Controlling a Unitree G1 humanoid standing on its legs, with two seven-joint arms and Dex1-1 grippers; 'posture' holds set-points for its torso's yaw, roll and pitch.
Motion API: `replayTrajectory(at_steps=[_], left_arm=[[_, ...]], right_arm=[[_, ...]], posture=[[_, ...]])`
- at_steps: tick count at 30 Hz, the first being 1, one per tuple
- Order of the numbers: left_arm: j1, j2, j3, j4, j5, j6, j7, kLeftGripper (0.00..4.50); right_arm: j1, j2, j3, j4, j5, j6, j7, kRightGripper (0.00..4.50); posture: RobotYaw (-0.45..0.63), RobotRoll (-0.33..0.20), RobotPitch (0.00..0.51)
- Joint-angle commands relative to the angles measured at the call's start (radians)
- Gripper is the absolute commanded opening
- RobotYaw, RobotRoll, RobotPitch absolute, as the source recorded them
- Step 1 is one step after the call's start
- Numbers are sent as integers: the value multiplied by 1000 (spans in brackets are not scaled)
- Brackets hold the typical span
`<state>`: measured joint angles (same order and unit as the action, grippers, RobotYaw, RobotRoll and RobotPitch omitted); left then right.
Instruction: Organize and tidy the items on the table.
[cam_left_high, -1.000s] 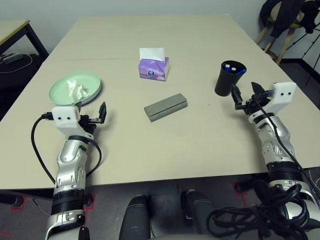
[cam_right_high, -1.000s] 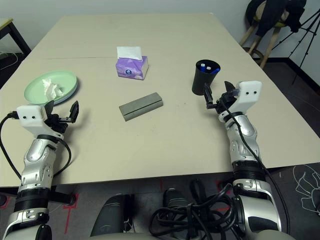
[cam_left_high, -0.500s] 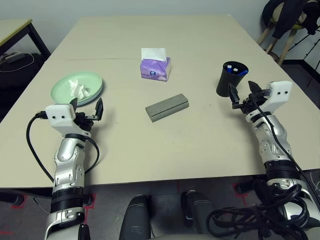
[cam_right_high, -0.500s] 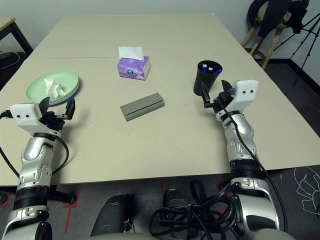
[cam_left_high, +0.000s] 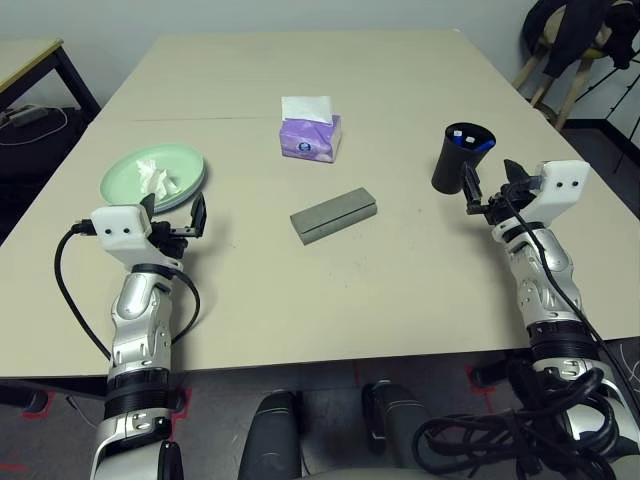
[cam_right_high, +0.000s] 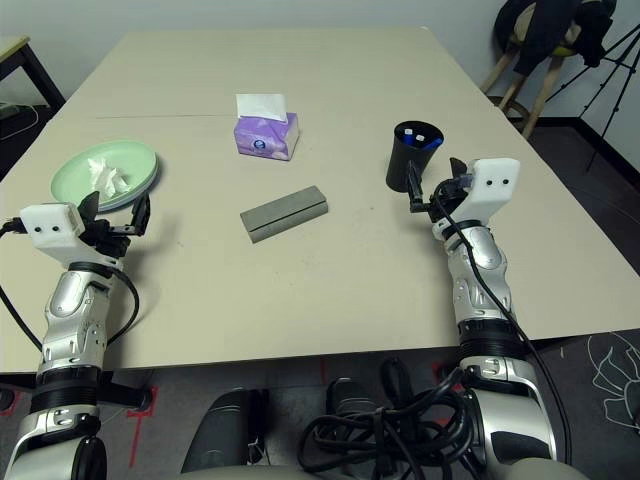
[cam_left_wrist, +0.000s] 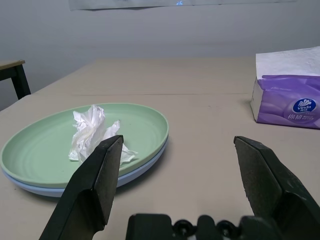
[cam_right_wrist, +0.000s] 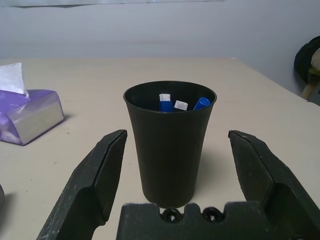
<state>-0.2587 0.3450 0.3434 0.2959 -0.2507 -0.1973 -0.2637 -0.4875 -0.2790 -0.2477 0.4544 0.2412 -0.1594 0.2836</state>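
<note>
A mint-green plate (cam_left_high: 178, 166) sits at the table's (cam_left_high: 400, 290) left side with a crumpled white tissue (cam_left_high: 152, 177) lying in it. In the left wrist view a light blue plate (cam_left_wrist: 35, 183) shows under the green plate (cam_left_wrist: 140, 125). The grey glasses case (cam_left_high: 333, 213) lies shut at mid-table. My left gripper (cam_left_high: 173, 211) hovers open just in front of the plates, empty. My right gripper (cam_left_high: 491, 181) is open and empty just in front of the black cup (cam_left_high: 456, 158), its fingers level with the cup's (cam_right_wrist: 170, 145) sides but apart from it.
A purple tissue box (cam_left_high: 309, 136) stands behind the case. The black cup holds blue markers (cam_right_wrist: 172, 104). A black-legged side table (cam_left_high: 30, 55) is at far left and a chair (cam_left_high: 575, 40) at far right, beyond the table.
My left gripper has drifted a little left, nearer the plates. The right gripper has only wobbled near the cup. Both stay open and nothing on the table has moved.
</note>
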Motion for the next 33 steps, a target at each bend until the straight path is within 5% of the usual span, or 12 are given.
replayTrajectory(at_steps=[1,33], left_arm=[[-4,-6,-1,21,4,-11,8,4500],[17,-10,-9,-54,5,19,25,4500]], right_arm=[[-7,-4,-6,23,-4,-18,-3,4472],[-5,-25,-4,51,-2,-46,30,4472]], posture=[[-2,0,85],[-20,0,112]])
